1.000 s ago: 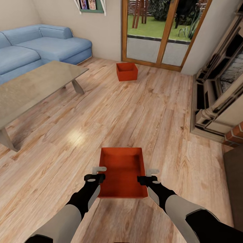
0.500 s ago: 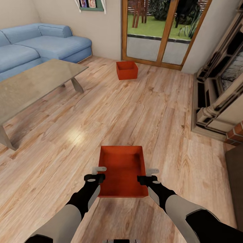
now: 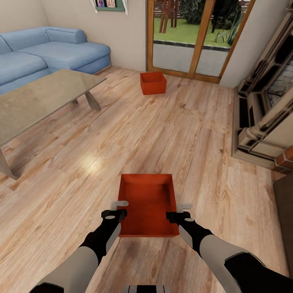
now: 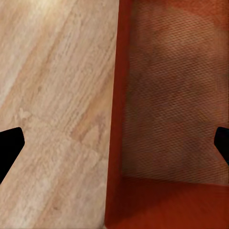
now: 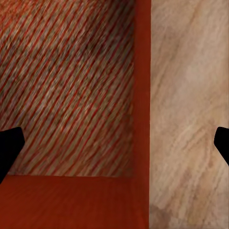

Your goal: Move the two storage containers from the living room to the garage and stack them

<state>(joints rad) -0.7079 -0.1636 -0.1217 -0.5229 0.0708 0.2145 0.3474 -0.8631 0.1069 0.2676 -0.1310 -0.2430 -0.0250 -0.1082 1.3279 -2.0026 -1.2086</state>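
Two grippers, left [image 3: 120, 208] and right [image 3: 182, 211], jaws wide, straddling near bin [image 3: 148, 203] side walls; close evenly, lift level.

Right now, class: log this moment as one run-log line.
room: living room | near container: between both grippers, fingers open astride side walls | far container: on wood floor by glass doors

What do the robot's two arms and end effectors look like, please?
Both arms have pale grey shells with glossy black joint sections. The left end effector and the right end effector have black bases and black fingers, with a light grey piece beside each gripper. No cables or markings are discernible.
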